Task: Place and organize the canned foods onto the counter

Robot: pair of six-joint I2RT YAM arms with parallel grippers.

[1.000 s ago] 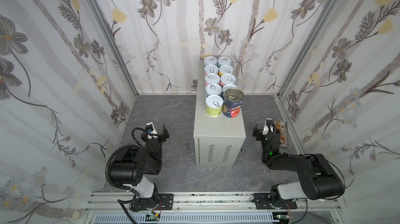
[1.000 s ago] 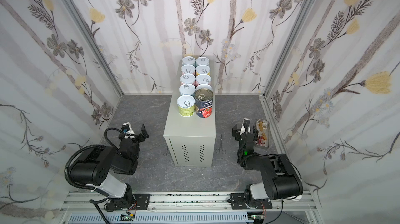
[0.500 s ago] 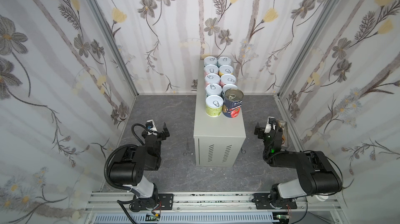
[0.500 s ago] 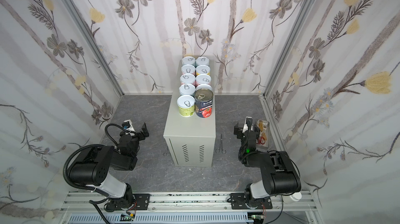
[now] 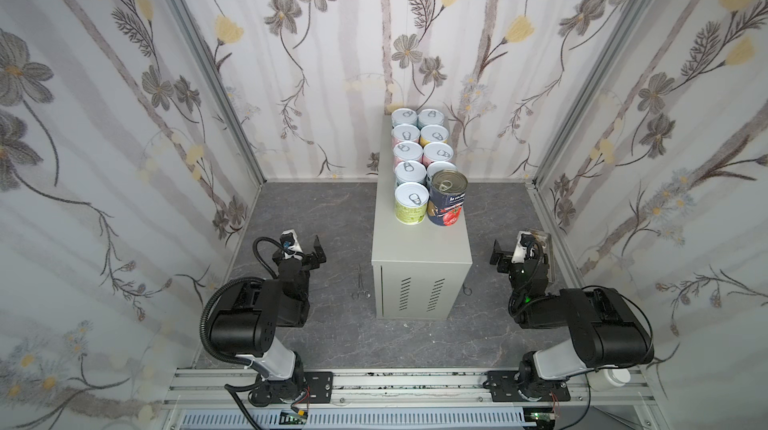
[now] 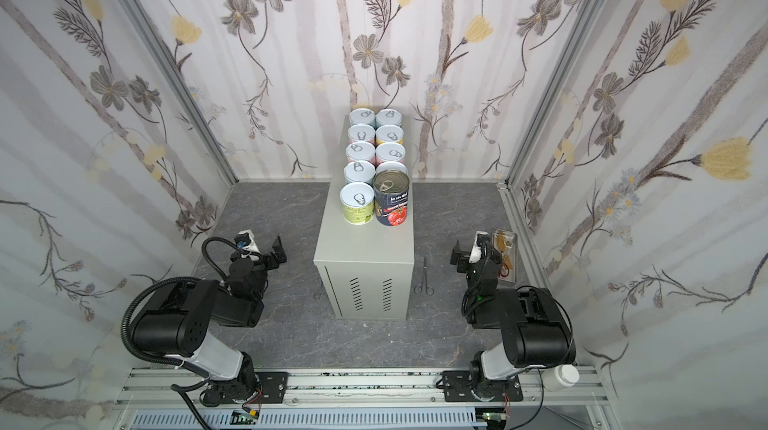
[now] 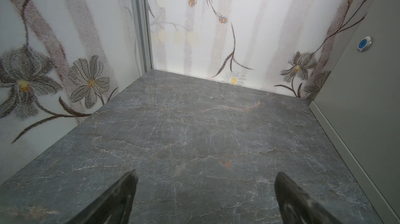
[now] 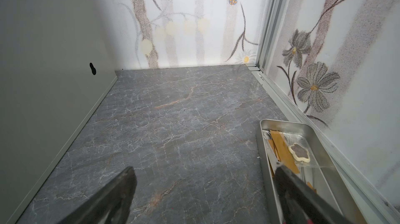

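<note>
The left pincer (image 7: 205, 181) and right pincer (image 8: 203, 181) had settled low, both apart and empty. Round pastel tin cans (image 5: 407, 153) lined the light-grey metal tabletop (image 5: 419, 247). The job looked done.

Tally from both top views.
- 9 short cans (image 5: 411, 199) with pull-tab lids, in two rows on the counter (image 5: 422, 249): 5 in the left row, 4 in the right, one of them half hidden.
- 1 tall dark-blue can (image 5: 447, 199), nearest in the right row.
- 10 cans in all.
- 1 counter.
- 2 forceps (image 5: 360, 282) on the floor, one left of the counter, one right.
- 1 metal tray (image 8: 283, 123), by the right wall.
- 1 white bottle (image 6: 561, 376), near right corner.
</note>
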